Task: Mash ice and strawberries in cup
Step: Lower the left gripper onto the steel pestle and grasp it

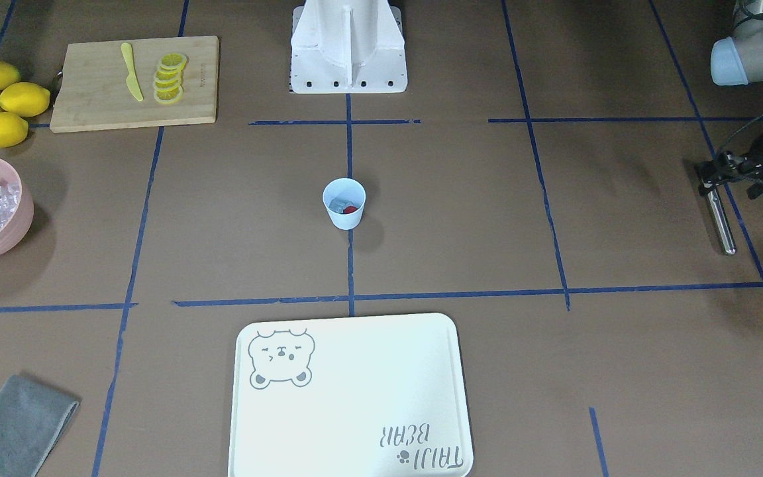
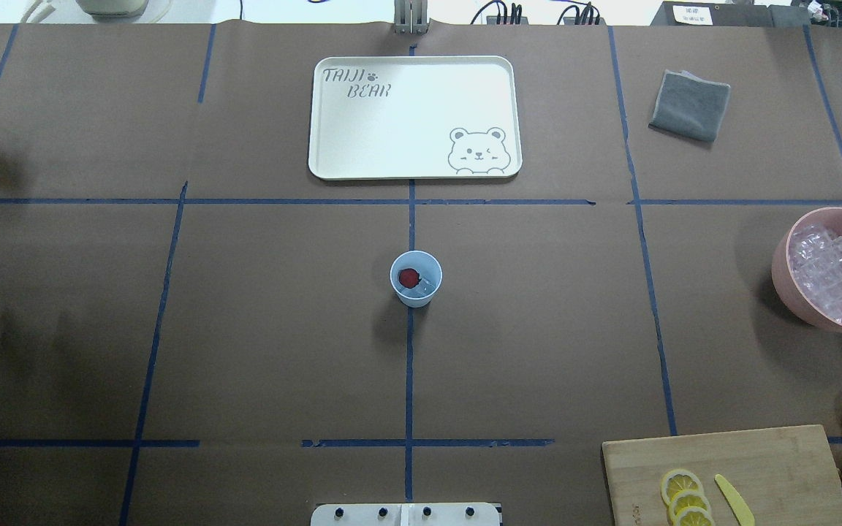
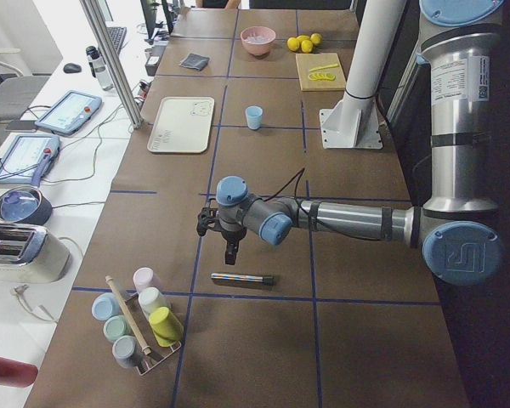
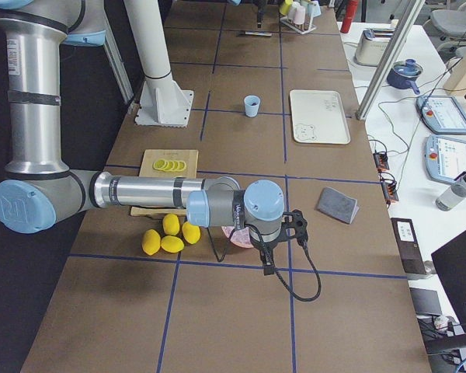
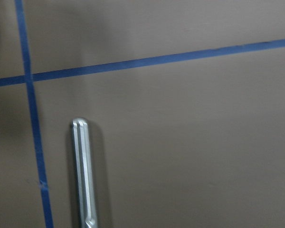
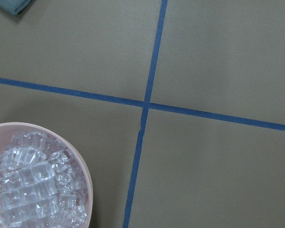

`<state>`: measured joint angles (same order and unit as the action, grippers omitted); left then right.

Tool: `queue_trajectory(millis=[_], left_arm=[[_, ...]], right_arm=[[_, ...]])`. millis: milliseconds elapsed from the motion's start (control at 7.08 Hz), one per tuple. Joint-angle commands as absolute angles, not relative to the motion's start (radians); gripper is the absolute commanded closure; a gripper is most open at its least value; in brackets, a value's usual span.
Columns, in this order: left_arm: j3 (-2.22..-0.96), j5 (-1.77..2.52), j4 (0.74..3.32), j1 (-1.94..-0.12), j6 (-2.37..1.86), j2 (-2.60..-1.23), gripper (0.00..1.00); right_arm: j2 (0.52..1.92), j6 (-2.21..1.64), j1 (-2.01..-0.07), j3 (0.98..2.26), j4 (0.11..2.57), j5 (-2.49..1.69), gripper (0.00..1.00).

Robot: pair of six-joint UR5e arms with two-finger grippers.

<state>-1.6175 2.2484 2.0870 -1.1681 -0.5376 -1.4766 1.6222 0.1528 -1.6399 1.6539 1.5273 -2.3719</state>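
While cup [image 1: 344, 218] with ice [image 2: 427, 285] and strawberry [image 2: 408, 277] stands mid-table, well apart, metal rod [image 1: 719, 222] lies beneath my left pincer [image 1: 712, 177]. Long axis away from base. Rod not lifted; jaws wide open.

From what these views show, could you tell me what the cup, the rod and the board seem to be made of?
The cup looks like plastic: pale blue, matte, with a thin even wall. The rod is metal, probably polished steel, given the bright streaks of reflection along it. The board appears to be wood or bamboo: light tan, faintly grained, not glossy.
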Motion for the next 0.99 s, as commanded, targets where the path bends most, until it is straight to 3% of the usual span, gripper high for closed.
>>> queue_trajectory(millis=[0,282,847], left_arm=[[-1.472,2.209,2.236,-1.164,-0.617,-1.506,0.0],[-1.361,2.18,2.322,-1.163,-0.63,-1.54,0.0],[-1.355,2.178,2.332,-1.123,-0.719,-1.552,0.0]], right_arm=[[1.611,0.146,-1.64,1.655,1.526,-2.372,0.01],[1.611,0.144,-1.64,1.657,1.528,-2.372,0.01],[1.611,0.149,-1.64,1.657,1.528,-2.372,0.0]])
